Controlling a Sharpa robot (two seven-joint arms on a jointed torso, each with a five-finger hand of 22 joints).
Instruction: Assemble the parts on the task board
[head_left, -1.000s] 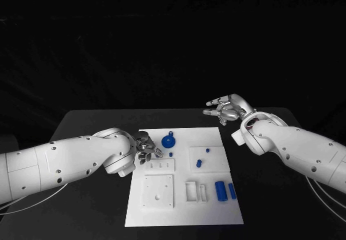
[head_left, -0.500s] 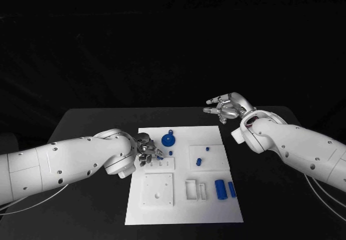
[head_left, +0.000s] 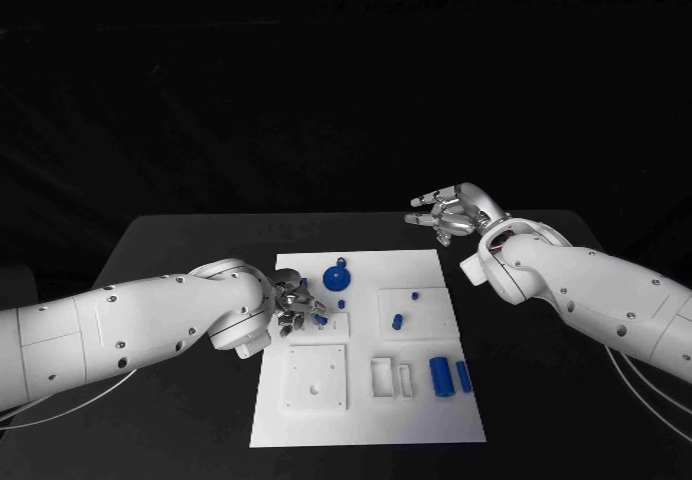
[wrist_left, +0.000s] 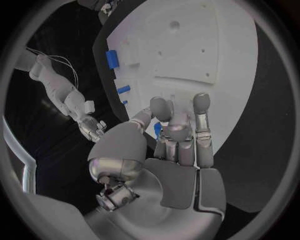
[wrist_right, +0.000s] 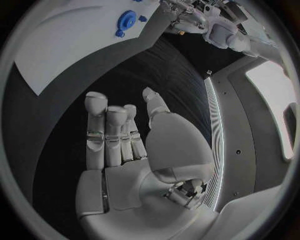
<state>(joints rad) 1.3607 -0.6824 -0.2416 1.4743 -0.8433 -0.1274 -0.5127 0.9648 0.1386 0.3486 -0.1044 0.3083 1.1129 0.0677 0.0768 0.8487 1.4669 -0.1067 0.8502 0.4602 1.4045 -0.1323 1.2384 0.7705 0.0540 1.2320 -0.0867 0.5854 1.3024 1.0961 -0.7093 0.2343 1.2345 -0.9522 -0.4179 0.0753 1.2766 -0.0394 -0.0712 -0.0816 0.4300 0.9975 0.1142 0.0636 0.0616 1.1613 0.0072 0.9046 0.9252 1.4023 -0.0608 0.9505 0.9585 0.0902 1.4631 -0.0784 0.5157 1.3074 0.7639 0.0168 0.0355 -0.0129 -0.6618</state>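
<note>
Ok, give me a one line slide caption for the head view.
Left hand pinches a small blue part over the white task board while the right hand hovers open beyond the board's far corner.

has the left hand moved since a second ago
Yes. The left hand has shifted slightly toward the middle of the task board, its fingers now over the small raised white block.

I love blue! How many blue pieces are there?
7: round part, three small pegs, two cylinders, one blue piece in the left hand. More may be hidden.
</note>
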